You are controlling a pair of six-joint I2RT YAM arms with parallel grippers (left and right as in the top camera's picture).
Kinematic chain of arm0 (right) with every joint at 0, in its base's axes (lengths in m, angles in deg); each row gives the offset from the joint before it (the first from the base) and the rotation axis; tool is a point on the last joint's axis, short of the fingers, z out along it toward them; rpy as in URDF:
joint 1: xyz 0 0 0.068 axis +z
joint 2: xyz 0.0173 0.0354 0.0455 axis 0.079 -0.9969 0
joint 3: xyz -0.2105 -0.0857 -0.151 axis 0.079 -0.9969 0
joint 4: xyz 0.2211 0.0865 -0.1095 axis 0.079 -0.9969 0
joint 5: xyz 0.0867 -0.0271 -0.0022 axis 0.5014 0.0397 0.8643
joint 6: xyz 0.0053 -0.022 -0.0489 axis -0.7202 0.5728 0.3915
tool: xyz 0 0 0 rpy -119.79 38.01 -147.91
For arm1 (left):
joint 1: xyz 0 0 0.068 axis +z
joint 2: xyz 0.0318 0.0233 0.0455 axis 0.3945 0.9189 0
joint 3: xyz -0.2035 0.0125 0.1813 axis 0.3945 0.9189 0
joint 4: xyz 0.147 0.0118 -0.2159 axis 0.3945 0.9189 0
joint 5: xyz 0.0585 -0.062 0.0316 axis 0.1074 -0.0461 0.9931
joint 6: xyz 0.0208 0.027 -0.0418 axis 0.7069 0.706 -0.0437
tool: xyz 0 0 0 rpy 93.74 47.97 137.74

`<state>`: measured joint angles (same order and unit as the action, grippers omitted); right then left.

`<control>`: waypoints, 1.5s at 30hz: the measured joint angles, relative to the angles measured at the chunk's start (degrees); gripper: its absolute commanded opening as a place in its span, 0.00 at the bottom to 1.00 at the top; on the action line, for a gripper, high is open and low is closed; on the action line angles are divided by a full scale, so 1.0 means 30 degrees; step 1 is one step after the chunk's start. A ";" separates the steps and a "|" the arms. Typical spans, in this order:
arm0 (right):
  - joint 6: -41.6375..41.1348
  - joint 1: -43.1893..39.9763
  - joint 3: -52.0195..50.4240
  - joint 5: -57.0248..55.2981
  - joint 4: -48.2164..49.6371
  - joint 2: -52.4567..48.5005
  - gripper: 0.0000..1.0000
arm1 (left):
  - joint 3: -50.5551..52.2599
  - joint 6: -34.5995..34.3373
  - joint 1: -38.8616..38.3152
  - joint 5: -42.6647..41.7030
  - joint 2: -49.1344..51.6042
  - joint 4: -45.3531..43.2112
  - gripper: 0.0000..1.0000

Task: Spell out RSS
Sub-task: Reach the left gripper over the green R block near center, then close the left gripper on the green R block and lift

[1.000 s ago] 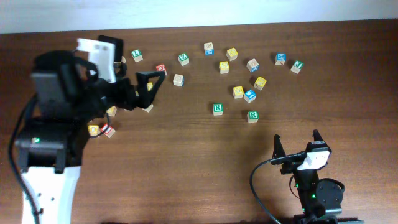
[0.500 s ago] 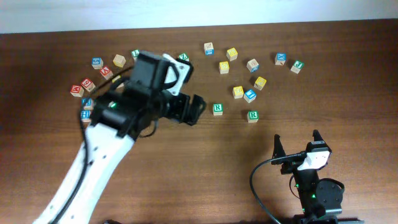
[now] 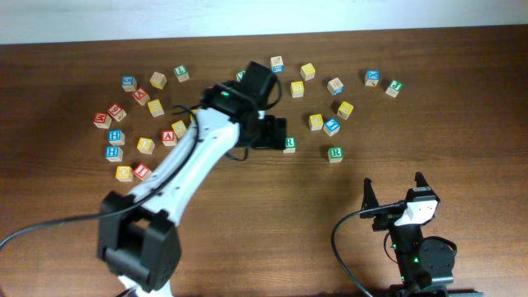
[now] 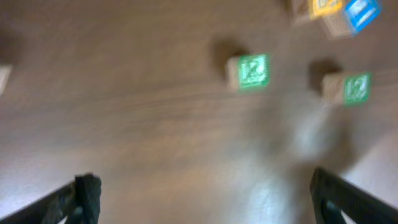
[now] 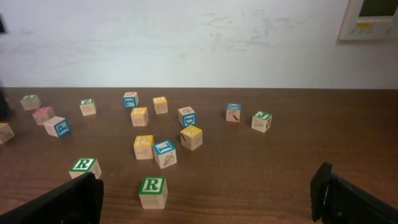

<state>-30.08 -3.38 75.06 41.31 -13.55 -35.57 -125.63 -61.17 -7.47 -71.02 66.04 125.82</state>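
Note:
Two green-faced cubes with a white R lie mid-table: one R cube (image 3: 289,144) (image 4: 252,70) (image 5: 84,166) and a second R cube (image 3: 335,153) (image 4: 354,87) (image 5: 153,190). Yellow-faced cubes (image 3: 315,122) (image 5: 143,146) lie just beyond them; their letters are too small to read. My left gripper (image 3: 275,134) (image 4: 204,186) hangs open just left of the first R cube, holding nothing. My right gripper (image 3: 394,191) (image 5: 208,186) rests open near the front edge, empty, with the second R cube ahead of it.
More lettered cubes are scattered along the back right, such as a blue cube (image 3: 332,127) and a green one (image 3: 393,88). A cluster of red, blue and yellow cubes (image 3: 145,145) sits at the left. The left arm (image 3: 181,177) stretches diagonally across the table.
My left arm has swung from the left cluster rightward across the table to beside the first R cube, still open. The right arm has not moved.

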 measured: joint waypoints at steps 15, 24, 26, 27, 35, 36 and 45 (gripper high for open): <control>0.0015 0.0000 0.0000 0.0000 0.0000 0.0000 0.98 | -0.0073 -0.2120 -0.2616 0.2943 0.4087 -0.4648 0.67; 0.0007 0.0000 0.0000 0.0000 0.0000 0.0000 0.98 | -0.0073 -0.3373 -0.2798 0.4014 0.5632 -0.5690 0.67; 0.0015 0.0000 0.0000 -0.0007 0.0000 0.0000 0.98 | -0.0080 -0.3475 -0.2805 0.4080 0.5632 -0.5945 0.67; 0.0007 0.0000 0.0000 -0.0007 0.0000 0.0000 0.98 | -0.0080 -0.3563 -0.2805 0.4087 0.5632 -0.5996 0.66; 0.0000 0.0000 0.0000 -0.0007 0.0000 0.0000 0.98 | -0.0080 -0.4481 -0.2994 0.4175 0.5646 -0.6288 0.50; 0.0000 0.0000 0.0000 -0.0007 0.0000 0.0000 0.98 | -0.0080 -0.4495 -0.3038 0.4175 0.5646 -0.6288 0.50; 0.0015 0.0000 0.0000 -0.0007 0.0000 0.0000 0.98 | -0.0102 -0.4911 -0.3126 0.4299 0.6317 -0.6353 0.46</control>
<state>-30.04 -3.38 75.06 41.29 -13.55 -35.57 -125.93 -75.90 -16.84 -58.13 84.99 106.76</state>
